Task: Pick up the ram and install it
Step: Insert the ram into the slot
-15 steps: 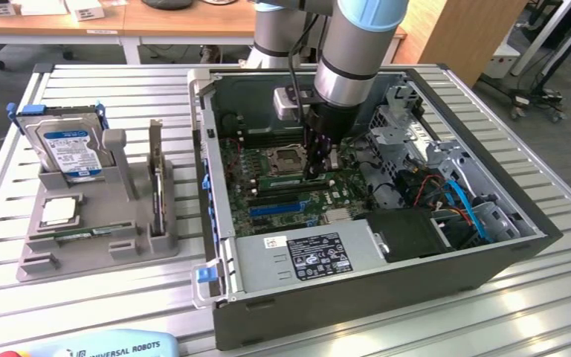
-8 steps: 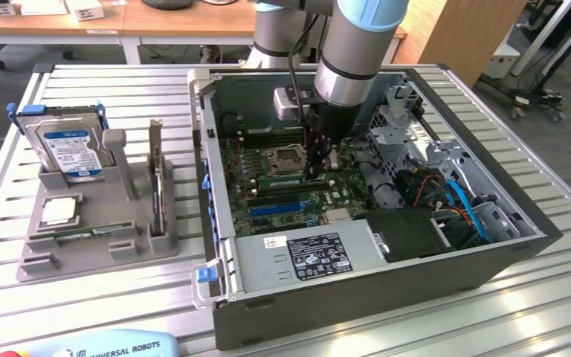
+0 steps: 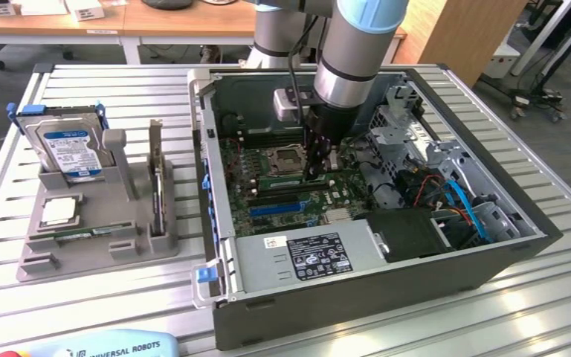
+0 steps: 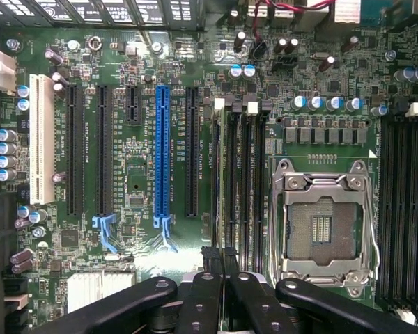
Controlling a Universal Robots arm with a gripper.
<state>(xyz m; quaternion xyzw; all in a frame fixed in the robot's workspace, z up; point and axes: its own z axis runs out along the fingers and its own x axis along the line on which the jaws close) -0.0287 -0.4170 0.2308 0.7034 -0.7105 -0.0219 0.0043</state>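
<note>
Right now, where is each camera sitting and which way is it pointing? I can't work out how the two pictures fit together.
Exterior view: sits off the arm, above the table, looking down at an angle into the open computer case; it shows the robot arm reaching in with the gripper.
Wrist view: rides on the wrist, facing straight at the motherboard; the black gripper, shut, shows in front.
Shared: both show the motherboard, its empty CPU socket, the blue slot and the gripper.

"UNIVERSAL ROBOTS" on the blue pendant (image 3: 117, 346)
</note>
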